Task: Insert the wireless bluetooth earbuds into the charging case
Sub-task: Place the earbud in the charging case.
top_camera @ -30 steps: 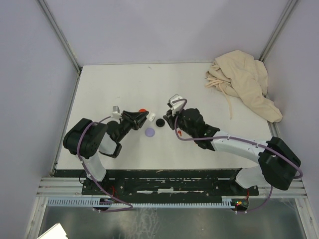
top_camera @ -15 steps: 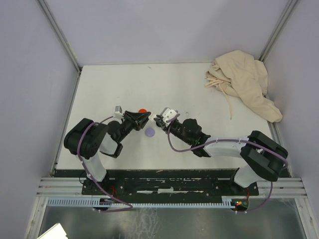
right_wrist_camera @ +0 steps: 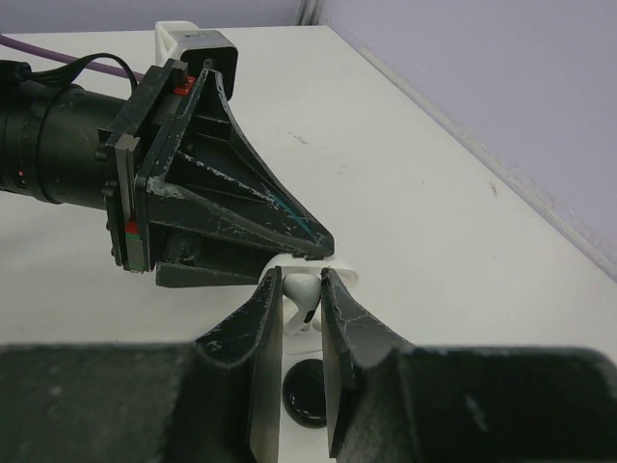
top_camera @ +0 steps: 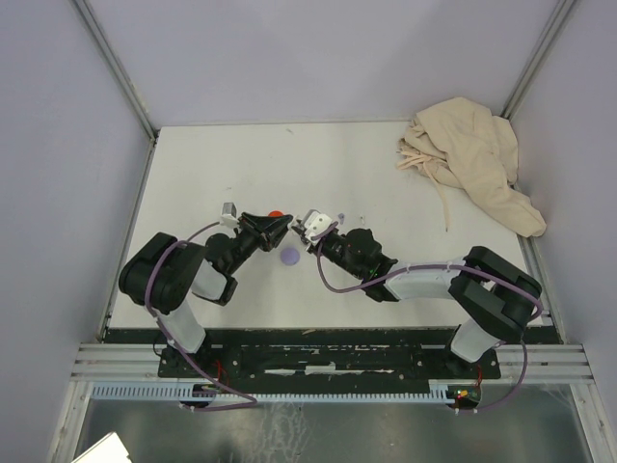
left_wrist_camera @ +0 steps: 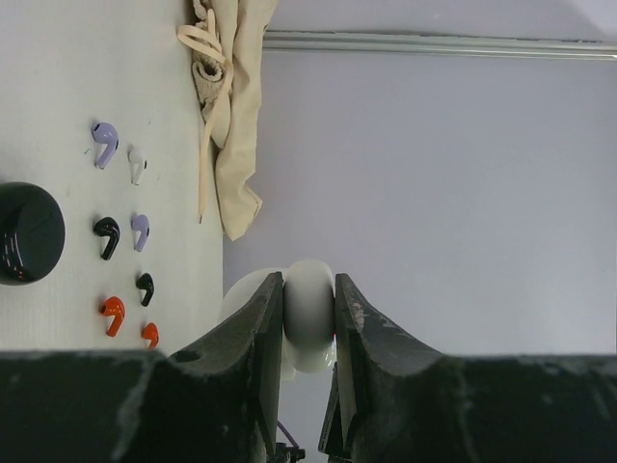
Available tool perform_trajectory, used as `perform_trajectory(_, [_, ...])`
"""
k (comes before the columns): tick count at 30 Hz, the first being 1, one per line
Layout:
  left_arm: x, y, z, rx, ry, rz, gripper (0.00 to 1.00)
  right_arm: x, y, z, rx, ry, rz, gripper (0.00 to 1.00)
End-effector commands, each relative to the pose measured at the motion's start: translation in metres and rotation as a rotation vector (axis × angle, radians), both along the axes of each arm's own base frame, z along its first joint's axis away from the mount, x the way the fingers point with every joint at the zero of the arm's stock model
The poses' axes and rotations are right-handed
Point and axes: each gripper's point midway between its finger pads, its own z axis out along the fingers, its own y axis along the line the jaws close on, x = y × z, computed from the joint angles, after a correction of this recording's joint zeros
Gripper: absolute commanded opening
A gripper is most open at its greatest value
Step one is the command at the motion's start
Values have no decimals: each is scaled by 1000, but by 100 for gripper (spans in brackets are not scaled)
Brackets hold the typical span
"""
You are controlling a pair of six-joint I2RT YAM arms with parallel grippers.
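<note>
My left gripper (top_camera: pixel 278 228) is shut on the edges of a white charging case (left_wrist_camera: pixel 308 318) and holds it well above the table. My right gripper (top_camera: pixel 307 231) meets it tip to tip and is shut on a white earbud (right_wrist_camera: pixel 310 292), held at the case's open rim (right_wrist_camera: pixel 339 272). Loose earbuds lie on the table in the left wrist view: two lavender (left_wrist_camera: pixel 104 142), one white (left_wrist_camera: pixel 137 164), two black (left_wrist_camera: pixel 106 234) and two red (left_wrist_camera: pixel 112 313).
A black disc (right_wrist_camera: pixel 304 397) lies under my right fingers. A red disc (top_camera: pixel 276 213) and a lavender disc (top_camera: pixel 290 257) lie near the grippers. A crumpled beige cloth (top_camera: pixel 472 159) fills the back right corner. Walls close in the table.
My right arm has swung left, bringing its fingertips up to the left gripper and the case. The black disc is now hidden under it in the top view. The left arm stayed still.
</note>
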Motion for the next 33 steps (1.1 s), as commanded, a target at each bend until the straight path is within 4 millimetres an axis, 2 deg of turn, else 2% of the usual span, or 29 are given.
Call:
perform_trajectory(1, [-9, -5, 25, -41, -69, -40, 3, 8, 5, 29, 70, -66, -24, 2])
perform_trajectory(22, [-7, -4, 28, -35, -66, -29, 3, 7, 2, 23, 39, -56, -28, 2])
perform_trajectory(29, [-3, -5, 26, -34, -62, -24, 3, 5, 0, 23, 51, -24, -29, 15])
perform_trajectory(33, [0, -5, 25, -31, -61, -22, 3, 3, 0, 27, 71, -14, -21, 25])
